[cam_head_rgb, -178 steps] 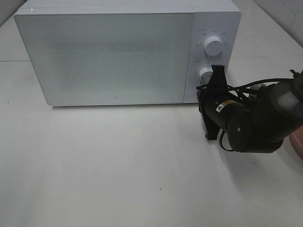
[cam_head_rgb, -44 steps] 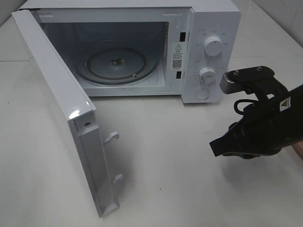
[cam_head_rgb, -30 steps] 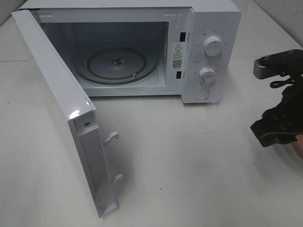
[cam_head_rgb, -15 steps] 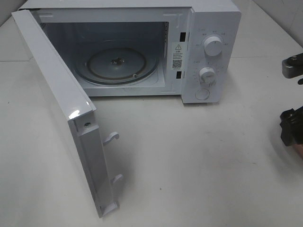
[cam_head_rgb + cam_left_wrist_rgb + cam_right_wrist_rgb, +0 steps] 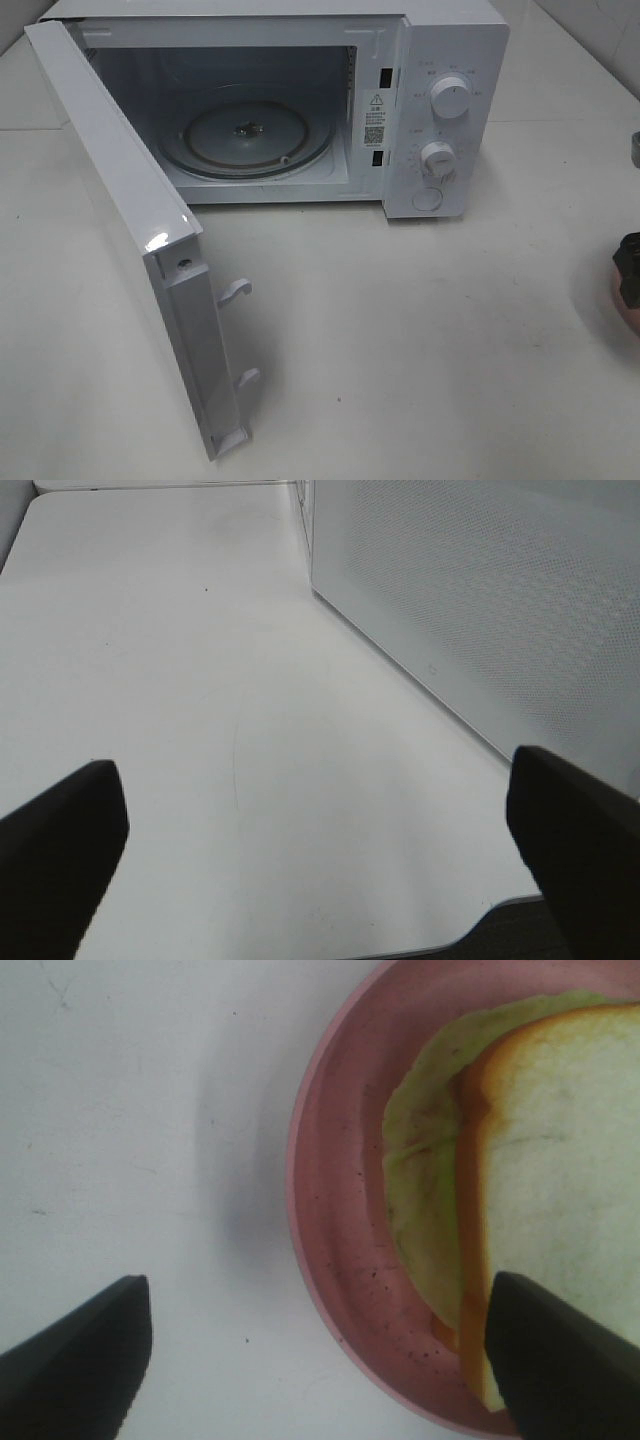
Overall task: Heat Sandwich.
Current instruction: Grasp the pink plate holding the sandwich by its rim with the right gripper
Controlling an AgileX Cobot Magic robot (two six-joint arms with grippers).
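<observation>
Gaping wide with nothing held, my right claw [image 5: 315,1295] straddles the pink plate's [image 5: 335,1210] rim: one finger over the bench [image 5: 130,1110], the other over the sandwich [image 5: 560,1180] lying on that plate. My left claw [image 5: 310,765], equally wide and empty, hangs above the bench beside the microwave's open door [image 5: 480,610].

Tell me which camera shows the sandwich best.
The right wrist view: the sandwich sits close up on the pink plate. The high view shows only a sliver of plate at its edge, no sandwich. The left wrist view shows just table and microwave door.
</observation>
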